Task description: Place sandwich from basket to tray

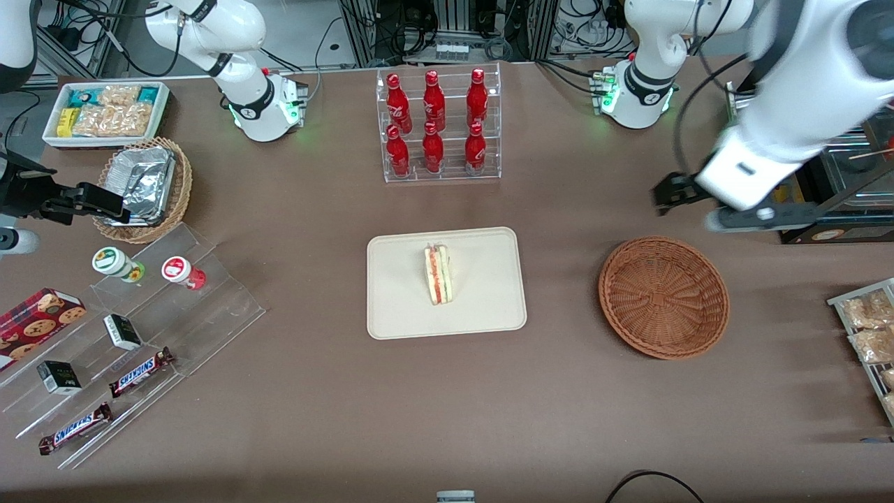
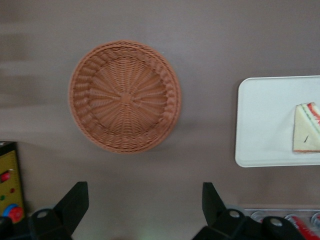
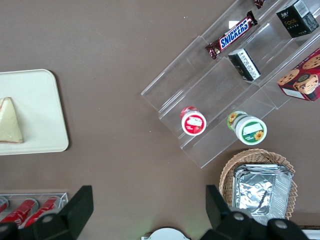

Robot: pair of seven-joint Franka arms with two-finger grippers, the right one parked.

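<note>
The sandwich (image 1: pixel 438 274) lies on the cream tray (image 1: pixel 489 307) at the table's middle, its red and green filling showing; it also shows on the tray (image 2: pixel 260 120) as a pale wedge, the sandwich (image 2: pixel 307 128). The reddish-brown wicker basket (image 1: pixel 663 296) sits empty toward the working arm's end, and the basket (image 2: pixel 125 96) is seen from above in the left wrist view. My left gripper (image 1: pixel 669 194) hangs high above the table, nearer to the front camera than the basket. The gripper (image 2: pixel 145 200) is open, with nothing between its fingers (image 2: pixel 75 200).
An acrylic rack of red bottles (image 1: pixel 438 126) stands farther back than the tray. A tiered acrylic stand (image 1: pixel 126 335) with snacks, a foil-lined basket (image 1: pixel 143 185) and a white bin (image 1: pixel 105 112) lie toward the parked arm's end. A wire rack of packets (image 1: pixel 866 328) sits at the working arm's end.
</note>
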